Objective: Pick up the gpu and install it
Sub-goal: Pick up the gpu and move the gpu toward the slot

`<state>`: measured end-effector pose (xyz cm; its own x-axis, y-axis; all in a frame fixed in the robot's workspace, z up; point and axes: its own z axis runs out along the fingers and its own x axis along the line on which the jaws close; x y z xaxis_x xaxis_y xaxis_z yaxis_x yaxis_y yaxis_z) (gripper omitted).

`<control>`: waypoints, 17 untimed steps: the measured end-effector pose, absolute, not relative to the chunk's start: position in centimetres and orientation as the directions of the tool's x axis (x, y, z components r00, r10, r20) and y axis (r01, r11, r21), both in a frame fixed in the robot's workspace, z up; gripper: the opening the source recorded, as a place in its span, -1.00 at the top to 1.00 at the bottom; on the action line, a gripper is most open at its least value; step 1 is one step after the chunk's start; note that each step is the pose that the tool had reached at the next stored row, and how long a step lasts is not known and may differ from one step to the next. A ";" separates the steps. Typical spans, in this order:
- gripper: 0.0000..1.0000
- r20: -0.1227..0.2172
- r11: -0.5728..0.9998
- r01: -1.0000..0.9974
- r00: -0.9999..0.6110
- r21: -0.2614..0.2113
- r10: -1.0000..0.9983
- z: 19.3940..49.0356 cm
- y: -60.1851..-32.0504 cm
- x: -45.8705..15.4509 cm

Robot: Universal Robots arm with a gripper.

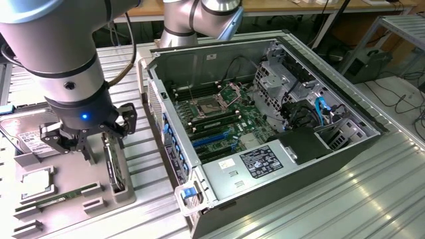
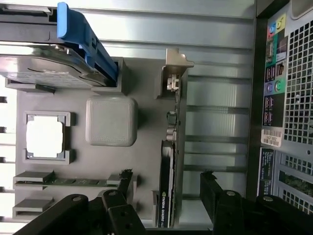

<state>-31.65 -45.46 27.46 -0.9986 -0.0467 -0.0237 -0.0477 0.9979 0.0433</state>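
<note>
The gpu [image 2: 166, 161] stands on its long edge in a slot of the grey tray [image 2: 146, 98], beside the open case [image 1: 219, 59], with its silver bracket [image 2: 175, 66] at one end. The gripper [image 2: 167, 174] is held over it with the jaws wide apart, one finger on each flat side of the card; nothing is gripped. No contact with the card can be made out, though the gap on the side of the printed shroud is hard to judge. On the same tray, a hard drive [image 2: 44, 68], a processor [image 2: 45, 137] and a memory stick [image 2: 73, 181] are seated in their own holders, apart from the card.

The card is judged to be thin, stiff and fairly light, so little squeeze should be needed. It is also judged fragile: small parts are soldered along its bare board, and the contact edge sits down in the slot, where it could be scraped if the card were tilted on the way out. The black shroud looks smooth and may slip under a weak grip. The best hold is thought to be across the two flat faces, near the upper edge and about midway along the card, where the shroud gives a solid surface and the weight balances. The bracket end and the exposed components are best left untouched.
</note>
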 end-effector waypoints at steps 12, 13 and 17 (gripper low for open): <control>-0.33 -0.024 0.998 -0.049 -0.999 0.043 -0.048 25.2 -45.5 -31.6; -0.33 -0.024 0.998 -0.049 -0.999 0.043 -0.048 25.0 -45.5 -31.6; -0.33 -0.024 0.998 -0.049 -0.999 0.043 -0.048 24.2 -45.5 -31.6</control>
